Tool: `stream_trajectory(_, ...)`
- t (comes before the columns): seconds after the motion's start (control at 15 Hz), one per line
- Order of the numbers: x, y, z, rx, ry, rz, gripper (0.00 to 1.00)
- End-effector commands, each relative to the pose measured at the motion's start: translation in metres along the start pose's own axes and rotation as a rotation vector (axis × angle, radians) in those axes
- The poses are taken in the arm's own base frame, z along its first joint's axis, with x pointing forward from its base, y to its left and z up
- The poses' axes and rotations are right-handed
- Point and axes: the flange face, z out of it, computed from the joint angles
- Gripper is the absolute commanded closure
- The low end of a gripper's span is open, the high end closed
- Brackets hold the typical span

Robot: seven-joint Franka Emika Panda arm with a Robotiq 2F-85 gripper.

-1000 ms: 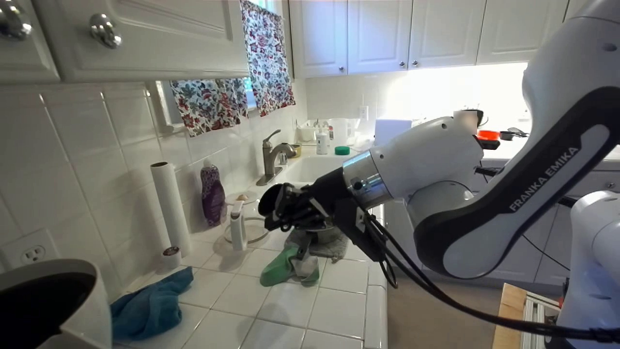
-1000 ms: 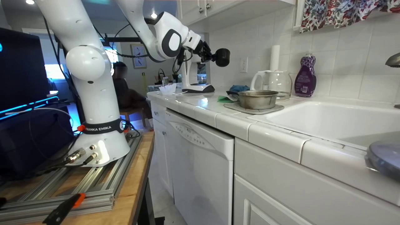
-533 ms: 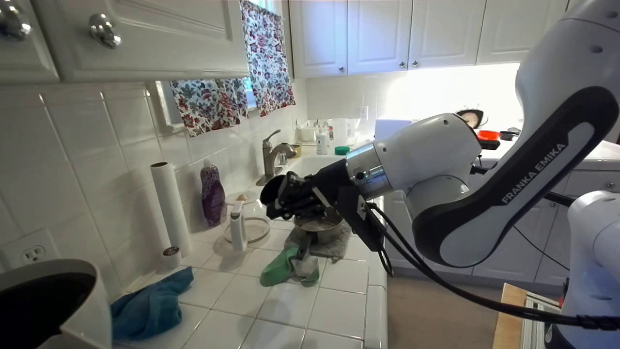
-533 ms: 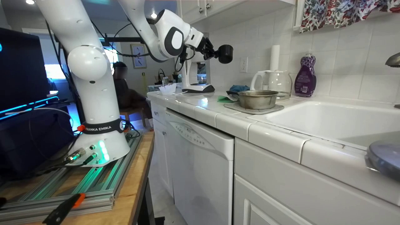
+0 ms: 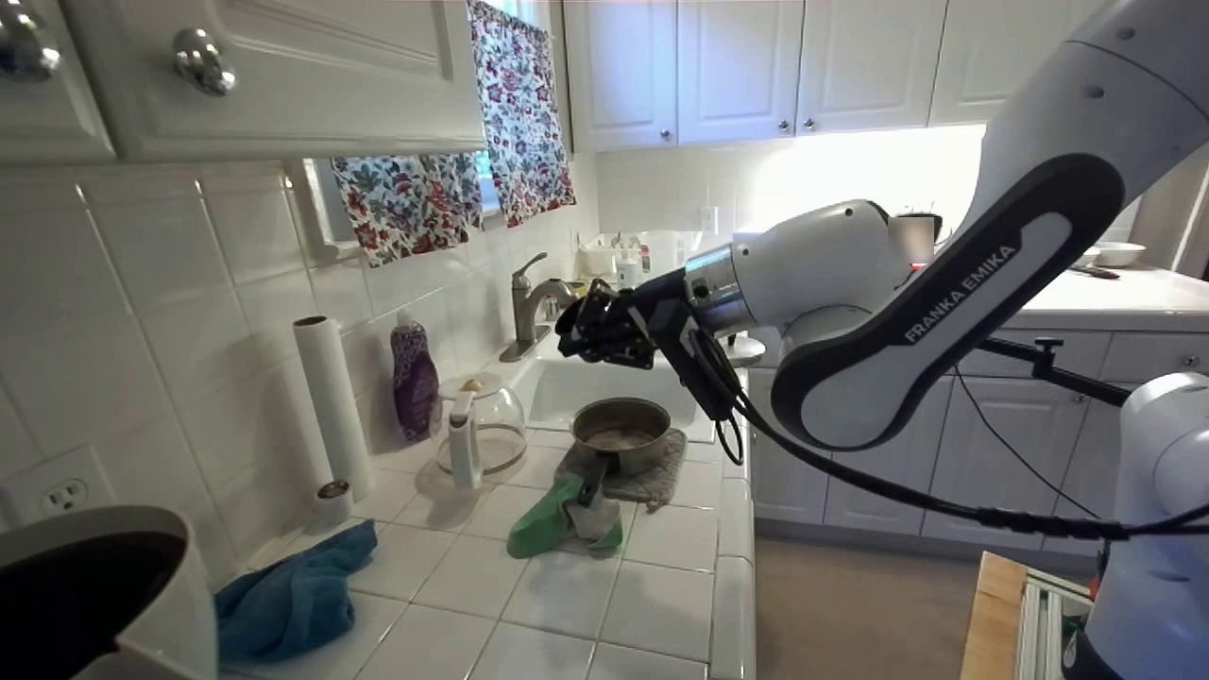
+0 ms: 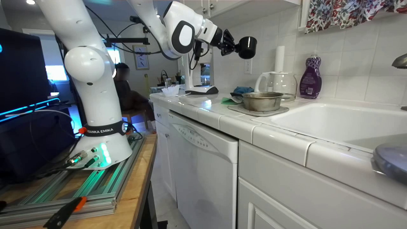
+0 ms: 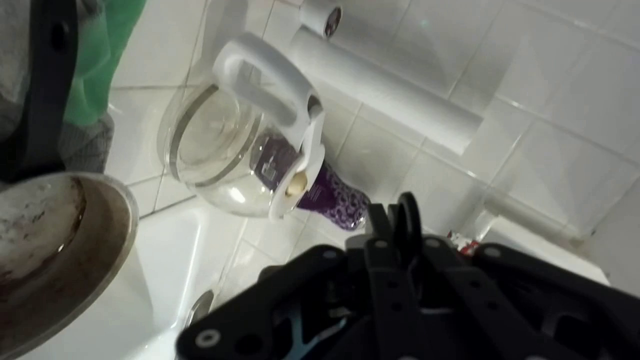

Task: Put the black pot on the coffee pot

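The black pot (image 6: 247, 47) is a small black round cup, held high above the counter. My gripper (image 6: 236, 47) is shut on its handle. In an exterior view the gripper (image 5: 590, 326) hides most of the black pot (image 5: 566, 331). In the wrist view a black ring-shaped part sits between the fingertips (image 7: 392, 220); the cup itself is hidden. The coffee pot (image 6: 285, 83) is a clear glass carafe with a white handle and lid, upright on the counter. It also shows in an exterior view (image 5: 498, 425) and in the wrist view (image 7: 220, 145), apart from and below the gripper.
A grey metal pot (image 5: 621, 444) sits on a mat beside the coffee pot, its handle over a green cloth (image 5: 540, 529). A purple bottle (image 5: 414, 382) and a white roll (image 5: 335, 401) stand along the wall. The sink (image 6: 343, 117) and faucet (image 5: 534, 312) lie beyond.
My gripper has risen with the black pot and moved toward the sink side, rightward in both exterior views. The grey metal pot is now uncovered. The coffee pot has not moved.
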Motion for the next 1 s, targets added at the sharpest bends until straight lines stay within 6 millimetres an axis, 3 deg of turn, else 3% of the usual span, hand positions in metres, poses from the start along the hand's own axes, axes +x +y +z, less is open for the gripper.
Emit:
stream_trajectory(0.0, 0.044, -0.006, 0.000, 0.035, 0.097, 0.072, 0.99)
stream_trajectory(0.27, 0.065, -0.023, 0.009, 0.035, 0.151, 0.081, 0.99)
stream_trajectory(0.33, 0.060, -0.014, 0.000, 0.032, 0.133, 0.078, 0.96)
stream_trajectory(0.67, 0.064, -0.020, 0.005, 0.037, 0.147, 0.079, 0.99)
stream_trajectory(0.93, 0.084, -0.016, 0.011, 0.034, 0.187, 0.134, 0.99)
